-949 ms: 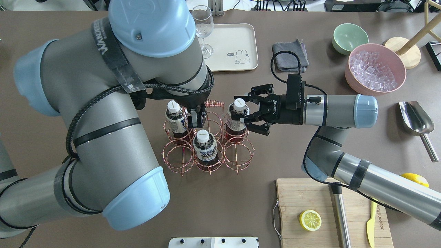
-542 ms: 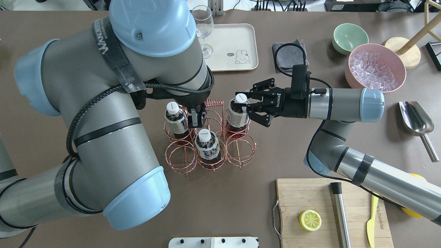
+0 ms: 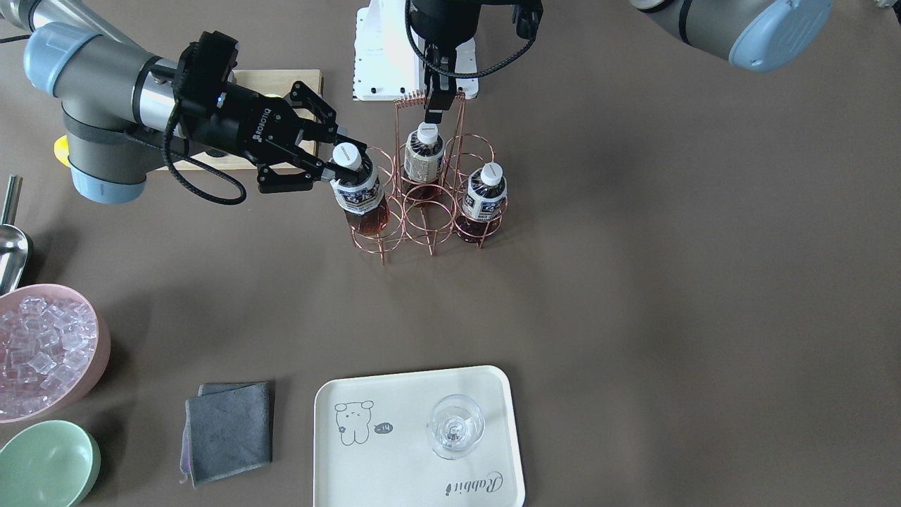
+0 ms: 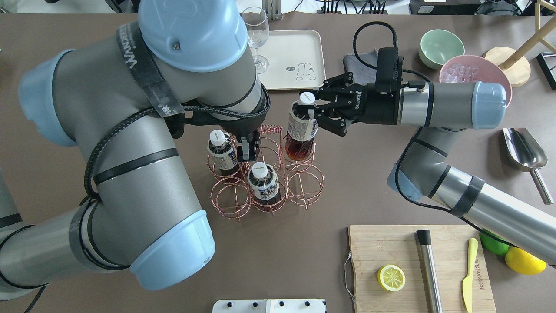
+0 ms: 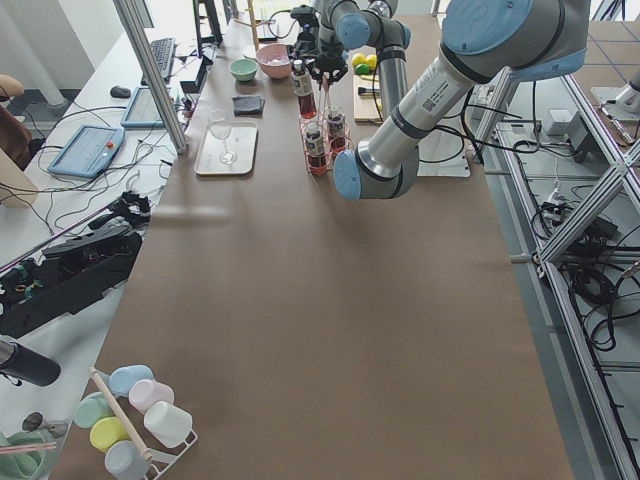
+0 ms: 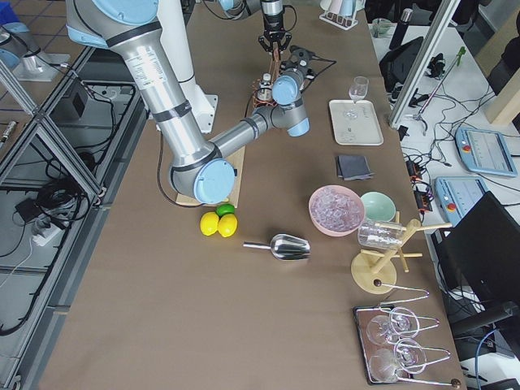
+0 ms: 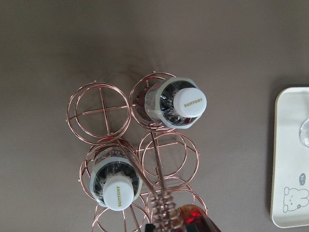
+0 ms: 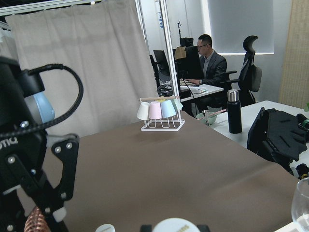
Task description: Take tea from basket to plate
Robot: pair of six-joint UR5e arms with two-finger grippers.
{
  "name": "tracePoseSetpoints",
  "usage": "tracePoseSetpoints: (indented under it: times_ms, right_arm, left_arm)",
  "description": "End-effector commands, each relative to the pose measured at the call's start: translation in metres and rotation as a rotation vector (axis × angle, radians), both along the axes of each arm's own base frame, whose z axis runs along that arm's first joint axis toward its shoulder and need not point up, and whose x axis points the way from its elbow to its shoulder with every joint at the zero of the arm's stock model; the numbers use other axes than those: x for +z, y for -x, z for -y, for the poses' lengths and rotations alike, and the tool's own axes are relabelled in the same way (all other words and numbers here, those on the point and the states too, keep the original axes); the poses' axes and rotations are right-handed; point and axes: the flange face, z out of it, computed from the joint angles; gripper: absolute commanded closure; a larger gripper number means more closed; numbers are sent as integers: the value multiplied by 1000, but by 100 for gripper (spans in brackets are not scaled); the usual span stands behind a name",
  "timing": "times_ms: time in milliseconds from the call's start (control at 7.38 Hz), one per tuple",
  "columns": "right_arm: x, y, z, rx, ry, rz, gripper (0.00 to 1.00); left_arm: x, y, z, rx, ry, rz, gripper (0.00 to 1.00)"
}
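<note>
Now: right arm reaches in level from 3 o'clock, wrist horizontal. Black right gripper (image 4: 309, 111), marked ROBOTIQ, clamped on neck of small clear white-capped tea bottle (image 4: 299, 130). Bottle tilted, raised over 1 o'clock ring of rose-gold six-ring wire basket (image 4: 269, 129). Left arm folded overhead, left gripper (image 4: 246, 152) pointing straight down, fingers pinched on basket handle. Other two bottles (image 7: 169, 104): caps read SUNTORY. Cream rectangular tray (image 4: 299, 48), 12 o'clock from basket, script "Rabbit".

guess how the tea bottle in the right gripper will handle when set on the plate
Probably heavy for its size: the tea bottle looks filled with dark liquid. Tall, narrow, so likely tippy on the plate. The right gripper pinches near the cap, so it may swing.
</note>
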Motion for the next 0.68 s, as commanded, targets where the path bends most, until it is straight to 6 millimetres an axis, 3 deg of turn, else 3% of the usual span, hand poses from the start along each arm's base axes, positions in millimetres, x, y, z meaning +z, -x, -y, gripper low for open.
tracePoseSetpoints:
  times_ms: [0,271,542]
  right_arm:
    - [-28,-55,37,43,108,-10,100]
    - [-30,-66,85,119,144,-56,100]
    - [-6,-56,139,237,169,-118,100]
  left_arm:
    - [0,3,0,-3,1,-1,100]
    - [-3,14,4,-17,-2,-10,100]
    - [-7,33,11,-42,-7,-22,100]
